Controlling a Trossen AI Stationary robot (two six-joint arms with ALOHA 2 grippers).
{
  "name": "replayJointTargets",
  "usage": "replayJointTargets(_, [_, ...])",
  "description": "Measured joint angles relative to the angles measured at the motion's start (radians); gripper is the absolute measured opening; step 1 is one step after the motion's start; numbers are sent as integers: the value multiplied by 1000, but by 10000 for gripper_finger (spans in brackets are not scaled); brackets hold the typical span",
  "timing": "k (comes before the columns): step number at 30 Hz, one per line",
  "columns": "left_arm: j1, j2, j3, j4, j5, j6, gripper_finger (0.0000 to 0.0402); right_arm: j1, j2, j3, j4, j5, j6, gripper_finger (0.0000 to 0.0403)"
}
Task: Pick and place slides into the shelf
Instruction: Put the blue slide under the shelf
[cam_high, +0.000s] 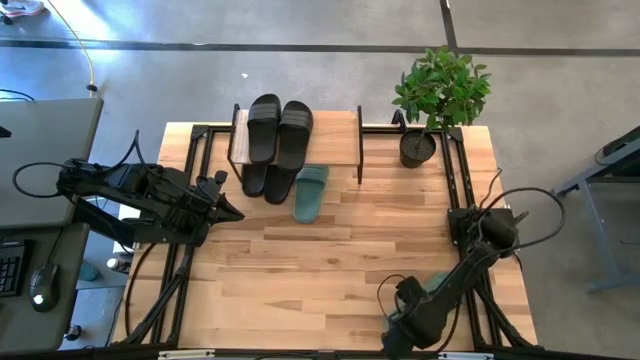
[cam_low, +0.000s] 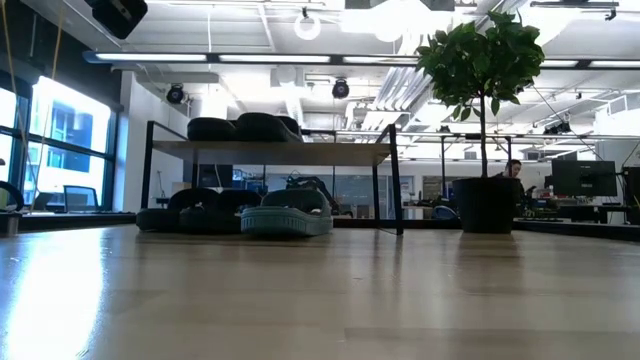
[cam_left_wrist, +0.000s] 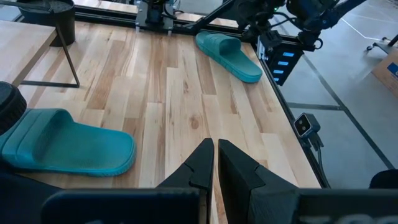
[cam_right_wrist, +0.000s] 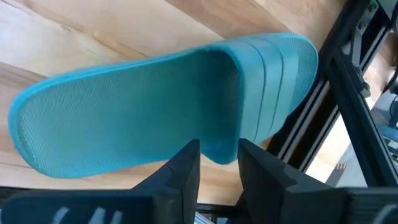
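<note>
Two black slides (cam_high: 280, 130) lie on the shelf's plank top (cam_high: 335, 135), and two more (cam_high: 266, 182) rest on the table under it. One green slide (cam_high: 311, 192) lies flat on the table just in front of the shelf. A second green slide (cam_right_wrist: 155, 112) lies sole-down near the table's right front edge. My right gripper (cam_right_wrist: 219, 163) hangs over it, pointing steeply down and open, with its fingers over the sole's side rim next to the strap (cam_right_wrist: 273, 87). My left gripper (cam_left_wrist: 216, 152) waits shut above the table's left part. My right gripper is at the green slide's side rim (cam_right_wrist: 217, 152) beside the strap, coming from above. I cannot tell whether the fingers touch it. The slide lies flat on the table.
A potted plant (cam_high: 435, 100) stands at the table's far right corner beside the shelf. Black frame rails (cam_right_wrist: 348, 99) run along the table edge right next to the near green slide. Bare wood lies between the two green slides.
</note>
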Motion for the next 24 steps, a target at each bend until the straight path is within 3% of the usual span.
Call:
replayJointTargets(11, [0,0,0,0,0,0,12,22,7,-60,-1,8,42,170])
replayJointTargets(15, [0,0,0,0,0,0,12,38,8,-110,2,-51,80,176])
replayJointTargets(24, [0,0,0,0,0,0,12,48,8,-205,80,-56,69,177])
